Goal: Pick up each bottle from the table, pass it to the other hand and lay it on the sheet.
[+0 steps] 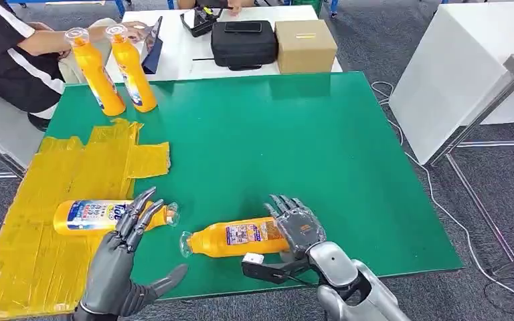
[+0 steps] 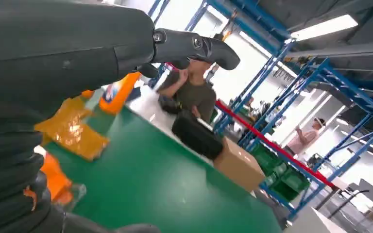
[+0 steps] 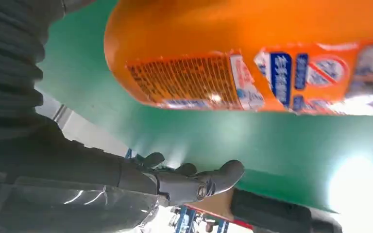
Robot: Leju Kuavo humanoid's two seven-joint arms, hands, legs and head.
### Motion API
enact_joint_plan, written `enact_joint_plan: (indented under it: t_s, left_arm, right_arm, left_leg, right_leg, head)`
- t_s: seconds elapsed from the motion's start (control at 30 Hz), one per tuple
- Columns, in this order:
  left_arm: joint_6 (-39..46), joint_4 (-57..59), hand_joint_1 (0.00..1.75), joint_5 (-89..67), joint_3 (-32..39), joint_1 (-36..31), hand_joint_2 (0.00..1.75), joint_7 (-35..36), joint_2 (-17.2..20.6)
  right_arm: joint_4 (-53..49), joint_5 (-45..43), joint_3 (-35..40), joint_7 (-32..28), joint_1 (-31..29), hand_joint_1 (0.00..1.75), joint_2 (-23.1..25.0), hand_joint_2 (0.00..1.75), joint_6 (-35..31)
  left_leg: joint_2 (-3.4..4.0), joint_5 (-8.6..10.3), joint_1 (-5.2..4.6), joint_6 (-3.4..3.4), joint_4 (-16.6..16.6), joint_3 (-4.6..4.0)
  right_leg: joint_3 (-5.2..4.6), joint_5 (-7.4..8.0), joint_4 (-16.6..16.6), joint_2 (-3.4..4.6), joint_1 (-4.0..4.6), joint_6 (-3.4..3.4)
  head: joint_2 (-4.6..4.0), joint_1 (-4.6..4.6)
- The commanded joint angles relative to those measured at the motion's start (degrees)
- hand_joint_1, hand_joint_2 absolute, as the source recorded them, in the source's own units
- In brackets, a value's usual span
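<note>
An orange bottle (image 1: 234, 239) lies on its side on the green table (image 1: 294, 134), cap pointing left. My right hand (image 1: 296, 229) is at its base, fingers spread over it and thumb apart below; the right wrist view shows the bottle (image 3: 252, 53) close, with table between it and the thumb (image 3: 199, 182). A second bottle (image 1: 104, 216) lies on the yellow sheet (image 1: 47, 194). My left hand (image 1: 126, 251) hovers open at its cap end, fingers spread. Two more bottles (image 1: 97, 70) (image 1: 132, 67) stand upright at the back left.
A person in a black shirt (image 1: 13, 53) sits at the far left behind the upright bottles. A black bag (image 1: 243, 41) and a cardboard box (image 1: 305, 44) rest on the white table beyond. A white table (image 1: 462, 73) stands to the right.
</note>
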Motion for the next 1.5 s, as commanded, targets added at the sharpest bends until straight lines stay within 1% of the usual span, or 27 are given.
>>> enact_joint_plan:
  t_s: [0.03, 0.2, 0.33, 0.6, 0.73, 0.83, 0.87, 0.9, 0.93, 1.0, 1.1, 1.17, 1.23, 1.3, 1.5]
  left_arm:
    - [-1.82, 1.78, 0.00, 2.85, 3.69, 1.61, 1.75, -1.85, -0.59]
    - [-1.97, 2.29, 0.00, 2.36, 3.64, 1.22, 1.75, -3.24, -0.44]
    - [-1.93, 2.34, 0.00, 2.34, 3.61, 1.10, 1.75, -3.24, -0.52]
    - [-0.79, 2.97, 0.00, 2.12, 3.27, 0.59, 1.75, -3.29, 0.06]
    - [-0.77, 3.06, 0.00, 2.12, 3.29, 0.79, 1.75, -3.29, 0.19]
    - [-0.77, 3.06, 0.00, 2.12, 3.29, 0.79, 1.75, -3.29, 0.19]
    - [-0.60, 2.93, 0.00, 2.07, 3.28, 0.84, 1.75, -3.24, 0.21]
    - [-0.51, 2.96, 0.00, 1.99, 3.30, 0.87, 1.75, -3.18, 0.25]
    - [-0.27, 2.94, 0.00, 1.94, 3.31, 1.05, 1.75, -3.06, 0.25]
    - [-0.03, 2.89, 0.00, 2.17, 3.29, 1.41, 1.75, -3.26, 0.45]
    - [-0.63, 3.29, 0.00, 3.34, 3.10, 1.42, 1.75, -3.82, 0.55]
    - [-0.78, 3.48, 0.00, 3.31, 3.12, 1.50, 1.75, -4.07, 0.57]
    - [-0.79, 3.57, 0.00, 3.23, 3.19, 1.55, 1.75, -4.20, 0.59]
    - [-0.71, 3.56, 0.00, 3.25, 3.31, 1.67, 1.75, -4.24, 0.56]
    - [-0.74, 3.60, 0.00, 3.33, 3.34, 1.82, 1.75, -4.27, 0.69]
  right_arm:
    - [6.15, -1.47, 1.01, 0.48, -1.99, 0.00, -0.73, 1.75, 1.15]
    - [10.09, -4.12, -0.34, -0.27, -2.16, 0.00, 0.02, 1.75, 0.92]
    - [10.50, -4.22, -0.37, -0.36, -2.24, 0.00, 0.08, 1.75, 0.82]
    - [17.33, -4.18, 2.32, -2.11, -4.98, 0.00, 1.89, 1.75, -0.57]
    - [17.41, -4.19, 2.36, -2.12, -4.97, 0.00, 1.92, 1.75, -0.64]
    - [17.41, -4.19, 2.36, -2.12, -4.97, 0.00, 1.92, 1.75, -0.64]
    - [17.49, -4.36, 2.43, -2.31, -5.05, 0.05, 1.83, 1.75, -0.92]
    - [17.99, -4.42, 2.42, -2.24, -5.22, 0.47, 2.05, 1.75, -1.08]
    - [19.14, -4.35, 2.48, -2.22, -5.54, 1.40, 2.34, 1.75, -2.21]
    - [21.62, -4.60, 2.36, -2.33, -6.19, 1.75, 3.10, 1.75, -4.42]
    - [24.32, -5.66, 1.72, -2.62, -6.34, 1.75, 3.57, 1.75, -9.57]
    - [23.58, -6.93, 0.35, -4.00, -5.20, 1.75, 3.67, 1.75, -14.29]
    - [22.52, -7.51, -0.68, -4.62, -4.17, 1.75, 3.73, 1.75, -17.44]
    - [21.61, -9.66, -2.41, -6.24, -2.77, 1.75, 4.36, 1.75, -21.31]
    - [21.54, -10.02, -2.65, -6.58, -2.34, 1.75, 4.44, 1.75, -22.00]
  left_leg:
    - [-0.01, -0.01, 0.01, -0.08, -0.06, 0.10]
    - [-0.06, -0.04, 0.05, -0.15, -0.11, 0.24]
    - [-0.10, -0.02, 0.04, -0.16, -0.10, 0.23]
    - [-0.03, 0.00, 0.05, -0.11, -0.09, 0.21]
    - [0.05, 0.00, 0.07, -0.12, -0.11, 0.38]
    - [-0.03, 0.02, 0.10, -0.16, -0.11, 0.44]
    - [0.01, 0.01, 0.11, -0.14, -0.11, 0.51]
    - [0.04, -0.01, 0.08, -0.12, -0.10, 0.57]
    - [0.01, 0.01, 0.10, -0.19, -0.12, 0.56]
    - [0.03, 0.02, 0.12, -0.19, -0.14, 0.57]
    - [0.04, 0.00, 0.10, -0.15, -0.12, 0.55]
    - [0.03, 0.01, 0.08, -0.16, -0.16, 0.57]
    - [-0.07, 0.01, 0.09, -0.19, -0.15, 0.65]
    - [-0.09, 0.02, 0.08, -0.19, -0.12, 0.59]
    - [-0.06, -0.01, 0.06, -0.20, -0.09, 0.41]
  right_leg:
    - [0.09, 0.00, -0.07, 0.11, -0.01, -0.03]
    - [0.25, 0.00, -0.15, 0.17, 0.02, -0.05]
    - [0.23, 0.00, -0.13, 0.15, 0.01, -0.05]
    - [0.18, 0.02, -0.12, 0.14, 0.03, -0.04]
    - [0.31, 0.04, -0.13, 0.18, 0.04, -0.05]
    - [0.34, 0.05, -0.15, 0.19, 0.07, -0.06]
    - [0.29, 0.05, -0.15, 0.20, 0.07, -0.06]
    - [0.26, 0.03, -0.11, 0.17, 0.04, -0.05]
    - [0.23, 0.06, -0.14, 0.23, 0.06, -0.07]
    - [0.22, 0.09, -0.16, 0.25, 0.08, -0.08]
    - [0.25, 0.05, -0.13, 0.22, 0.06, -0.07]
    - [0.51, 0.06, -0.16, 0.23, 0.04, -0.06]
    - [0.63, 0.01, -0.17, 0.17, 0.05, -0.07]
    - [0.56, 0.01, -0.13, 0.14, 0.03, -0.06]
    - [0.38, 0.00, -0.09, 0.18, 0.03, -0.07]
  head:
    - [0.00, 0.00]
    - [0.00, 0.00]
    - [0.00, 0.00]
    - [0.00, 0.00]
    - [0.02, 0.00]
    - [0.00, 0.00]
    - [0.02, 0.02]
    - [0.02, 0.02]
    - [0.00, 0.00]
    - [0.00, 0.00]
    - [0.00, 0.00]
    - [0.00, -0.02]
    - [0.02, 0.02]
    - [0.00, 0.00]
    - [0.02, 0.00]
